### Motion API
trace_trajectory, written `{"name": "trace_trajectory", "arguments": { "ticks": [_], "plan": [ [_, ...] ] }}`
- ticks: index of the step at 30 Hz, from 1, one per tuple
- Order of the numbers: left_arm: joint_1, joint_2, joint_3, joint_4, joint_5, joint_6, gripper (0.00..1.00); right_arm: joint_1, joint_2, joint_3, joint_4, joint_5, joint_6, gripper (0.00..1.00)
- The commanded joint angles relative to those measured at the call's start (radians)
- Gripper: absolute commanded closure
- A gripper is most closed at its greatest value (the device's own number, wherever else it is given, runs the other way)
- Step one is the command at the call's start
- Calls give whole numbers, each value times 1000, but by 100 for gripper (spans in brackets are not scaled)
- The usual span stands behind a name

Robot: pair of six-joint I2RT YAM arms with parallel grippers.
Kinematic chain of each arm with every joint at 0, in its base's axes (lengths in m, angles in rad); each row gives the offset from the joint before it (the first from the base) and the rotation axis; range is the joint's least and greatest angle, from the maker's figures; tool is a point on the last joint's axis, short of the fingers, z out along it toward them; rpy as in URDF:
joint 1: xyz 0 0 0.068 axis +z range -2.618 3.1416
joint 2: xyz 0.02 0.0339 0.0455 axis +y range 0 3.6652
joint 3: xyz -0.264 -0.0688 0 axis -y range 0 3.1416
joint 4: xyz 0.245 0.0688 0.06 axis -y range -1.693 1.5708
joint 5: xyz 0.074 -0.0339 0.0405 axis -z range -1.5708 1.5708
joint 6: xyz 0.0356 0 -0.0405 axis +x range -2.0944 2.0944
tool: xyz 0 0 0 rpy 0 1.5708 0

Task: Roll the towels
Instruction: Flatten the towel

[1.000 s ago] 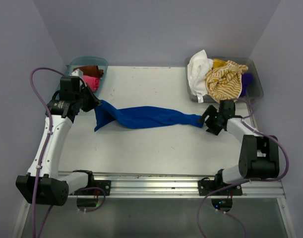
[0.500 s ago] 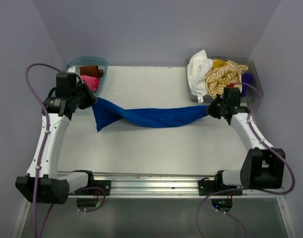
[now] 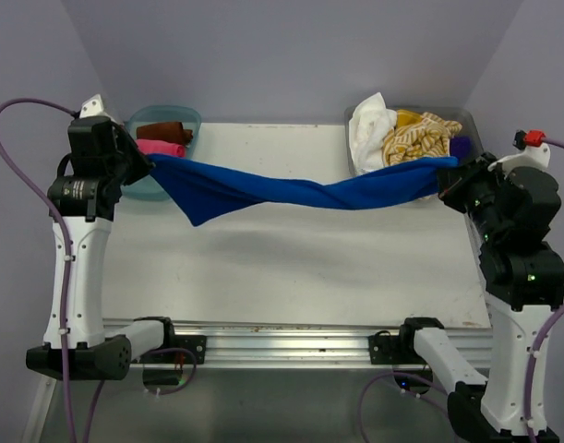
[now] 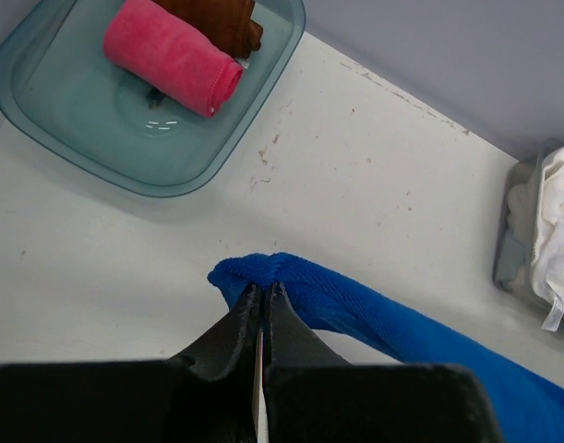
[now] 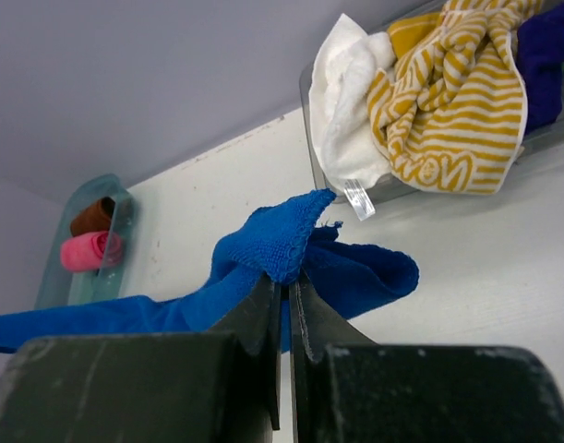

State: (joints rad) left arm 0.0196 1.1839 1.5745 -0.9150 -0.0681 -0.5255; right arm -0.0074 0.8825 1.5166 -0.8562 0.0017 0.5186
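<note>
Left fingers (image 4: 232,336) pinch one end of the blue towel (image 3: 300,192), right fingers (image 5: 254,319) pinch the other; I see it stretched, twisted, between them above the desk (image 3: 291,272).

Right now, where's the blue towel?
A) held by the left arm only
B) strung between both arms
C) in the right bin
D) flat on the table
B: the left jaws and the right jaws each pinch one end of the blue towel, which spans twisted between them above the table.
</note>
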Motion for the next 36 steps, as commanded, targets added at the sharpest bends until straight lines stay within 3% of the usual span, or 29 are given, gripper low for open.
{"name": "trace_trajectory", "arguments": {
  "ticks": [1, 5, 6, 7, 9, 11, 20, 26, 36],
  "plan": [
    [8, 11, -25, 5, 17, 33, 100, -5, 70, -19, -130, 26, 3, 100],
    [8, 49, -146, 121, 125, 33, 100, -5, 192, -192, -22, 113, 20, 98],
    [8, 63, -172, 140, 157, 33, 100, -14, 232, -249, 6, 106, 12, 73],
    [8, 91, -215, 155, 212, 32, 100, -14, 289, -260, 28, 104, 11, 62],
    [6, 117, -252, 177, 246, 32, 100, -16, 403, -275, 20, 86, 11, 49],
    [6, 132, -290, 182, 263, 41, 100, -14, 392, -355, 84, 51, 18, 42],
    [6, 125, -338, 199, 264, 51, 100, -8, 312, -624, 203, -54, -5, 41],
    [6, 125, -346, 205, 281, 48, 100, 60, 349, -777, 299, -100, 52, 30],
    [6, 103, -343, 196, 277, 45, 100, 81, 473, -819, 515, -49, 67, 40]
  ]
}}
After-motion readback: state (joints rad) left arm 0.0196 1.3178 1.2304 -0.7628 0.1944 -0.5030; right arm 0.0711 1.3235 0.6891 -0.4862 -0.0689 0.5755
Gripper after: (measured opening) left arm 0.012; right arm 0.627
